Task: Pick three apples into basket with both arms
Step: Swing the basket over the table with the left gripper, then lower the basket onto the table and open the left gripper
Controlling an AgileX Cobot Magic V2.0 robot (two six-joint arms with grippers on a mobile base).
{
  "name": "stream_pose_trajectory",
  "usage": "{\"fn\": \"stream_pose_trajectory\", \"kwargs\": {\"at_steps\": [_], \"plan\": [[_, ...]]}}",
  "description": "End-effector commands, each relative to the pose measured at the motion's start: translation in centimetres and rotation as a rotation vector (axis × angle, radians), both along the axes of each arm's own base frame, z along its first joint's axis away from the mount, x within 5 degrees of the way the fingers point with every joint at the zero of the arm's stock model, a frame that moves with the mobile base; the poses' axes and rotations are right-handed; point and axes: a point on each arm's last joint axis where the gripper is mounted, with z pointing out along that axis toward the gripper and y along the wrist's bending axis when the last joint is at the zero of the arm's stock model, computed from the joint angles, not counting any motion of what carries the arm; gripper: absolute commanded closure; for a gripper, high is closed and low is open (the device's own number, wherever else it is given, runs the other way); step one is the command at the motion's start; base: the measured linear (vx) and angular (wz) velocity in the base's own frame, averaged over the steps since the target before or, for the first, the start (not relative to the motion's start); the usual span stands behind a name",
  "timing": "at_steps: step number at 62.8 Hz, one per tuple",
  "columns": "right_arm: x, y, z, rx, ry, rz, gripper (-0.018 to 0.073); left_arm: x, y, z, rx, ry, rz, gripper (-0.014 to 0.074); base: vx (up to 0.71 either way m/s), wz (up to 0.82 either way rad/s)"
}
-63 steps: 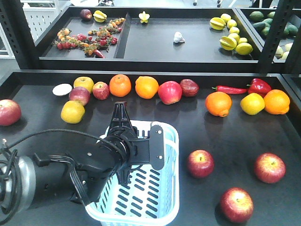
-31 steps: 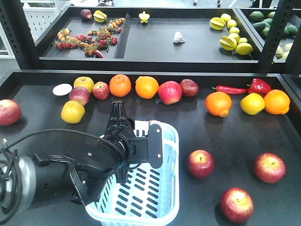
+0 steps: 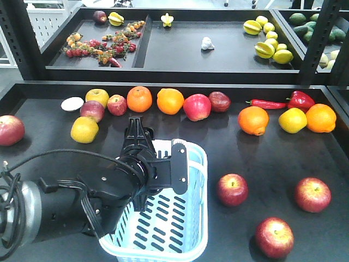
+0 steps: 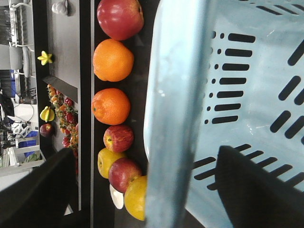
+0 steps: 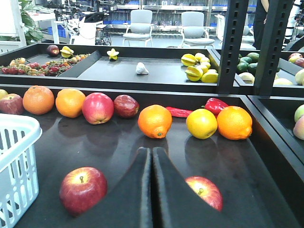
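Note:
Three dark-red apples lie on the black table right of the basket: one (image 3: 233, 189) nearest it, one (image 3: 312, 194) at the far right, one (image 3: 274, 237) at the front. The pale blue slotted basket (image 3: 172, 218) stands at the front centre. My left gripper (image 3: 140, 166) hangs open over the basket's far rim (image 4: 173, 95), one finger (image 4: 45, 190) outside and one (image 4: 256, 190) inside, holding nothing. In the right wrist view my right gripper (image 5: 152, 152) is shut and empty above the table, between one apple (image 5: 83, 190) and another (image 5: 205, 192) half hidden by a finger.
Behind the basket runs a row of oranges (image 3: 139, 99), apples (image 3: 197, 107), yellow fruit (image 3: 84, 130) and red peppers (image 3: 300, 100), with a white disc (image 3: 72, 103). A large red apple (image 3: 10, 130) sits far left. A raised shelf (image 3: 163, 68) and black uprights (image 3: 319, 41) stand behind.
My left gripper has shifted slightly left and away from the camera over the basket's far rim. The basket and the apples have stayed put.

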Motion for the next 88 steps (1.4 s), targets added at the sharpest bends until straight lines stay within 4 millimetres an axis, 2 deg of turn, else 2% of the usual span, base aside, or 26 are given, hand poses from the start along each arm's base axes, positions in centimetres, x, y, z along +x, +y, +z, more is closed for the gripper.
{"fn": "stream_pose_trajectory", "kwargs": {"at_steps": [1,17,32,43,64,88], "plan": [[-0.1,0.0,0.4,-0.017,-0.083,-0.002,0.0569,0.2,0.2,2.4,-0.024,-0.079,0.031,0.0003,0.00,0.00],[-0.1,0.0,0.4,-0.017,-0.083,-0.002,0.0569,0.3,0.8,2.7,0.006,-0.109,0.091,0.0003,0.00,0.00],[-0.1,0.0,0.4,-0.017,-0.083,-0.002,0.0569,-1.0,-0.8,2.7,-0.003,-0.106,0.026,0.0003,0.00,0.00],[-0.1,0.0,0.4,-0.017,-0.083,-0.002,0.0569,-1.0,-0.5,2.8,0.016,-0.125,0.063,0.0003,0.00,0.00],[-0.1,0.0,0.4,-0.017,-0.083,-0.002,0.0569,-2.8,-0.8,5.8,-0.095,-0.161,0.020,0.0003,0.00,0.00],[-0.1,0.0,0.4,-0.017,-0.083,-0.002,0.0569,-5.6,-1.3,7.1,-0.134,-0.081,-0.023,0.0003,0.00,0.00]]}}
